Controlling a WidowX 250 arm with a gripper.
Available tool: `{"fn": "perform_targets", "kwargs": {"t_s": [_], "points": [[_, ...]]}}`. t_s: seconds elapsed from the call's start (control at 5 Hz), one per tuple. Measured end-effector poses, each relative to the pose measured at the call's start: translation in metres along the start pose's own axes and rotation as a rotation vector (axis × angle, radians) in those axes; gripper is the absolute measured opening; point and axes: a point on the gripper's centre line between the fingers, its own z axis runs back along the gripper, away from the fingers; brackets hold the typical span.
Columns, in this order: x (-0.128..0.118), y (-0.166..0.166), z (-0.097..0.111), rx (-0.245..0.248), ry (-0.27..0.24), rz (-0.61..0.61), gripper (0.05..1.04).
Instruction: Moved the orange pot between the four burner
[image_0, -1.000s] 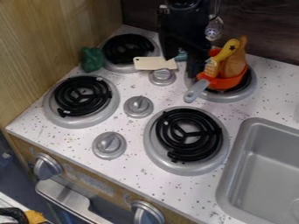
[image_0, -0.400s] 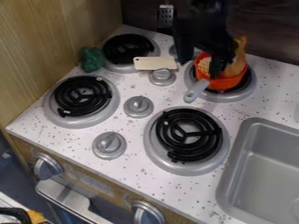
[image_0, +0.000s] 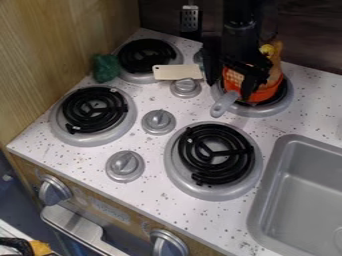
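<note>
Pot (image_0: 270, 93), orange, with a grey handle (image_0: 224, 104), sits on the burner (image_0: 253, 111) behind the sink (image_0: 266, 199). A tan thing (image_0: 274, 63) and a yellow one (image_0: 267, 49) stick up out of it. The claw (image_0: 229, 90) hangs at the pot, its fingers spread well apart: one is left of the pot's rim, the other in front of or inside the pot, I cannot tell which. Nothing is visibly clamped between them. A flat cream piece (image_0: 177, 72) lies on the surface (image_0: 148, 195), behind and left of the sink; farther left stands a crumpled green thing (image_0: 105, 68). The nearest burner (image_0: 214, 194) is just left of the sink. Two more burners, front (image_0: 92, 140) and back (image_0: 143, 77), lie well left of it.
</note>
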Motion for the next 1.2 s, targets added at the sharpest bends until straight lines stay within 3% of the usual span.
{"fn": "perform_targets", "kwargs": {"t_s": [0.2,0.4,0.8,1.0,1.2], "points": [[0.001,-0.003,-0.004,-0.024,0.004,0.029,1.000],[0.005,-0.005,-0.011,-0.035,-0.026,0.036,0.999],[-0.009,0.007,-0.036,-0.106,-0.016,0.052,0.999],[-0.023,0.012,-0.046,-0.105,0.003,0.063,0.928],[-0.026,0.016,-0.046,-0.080,0.015,0.067,0.670]]}}
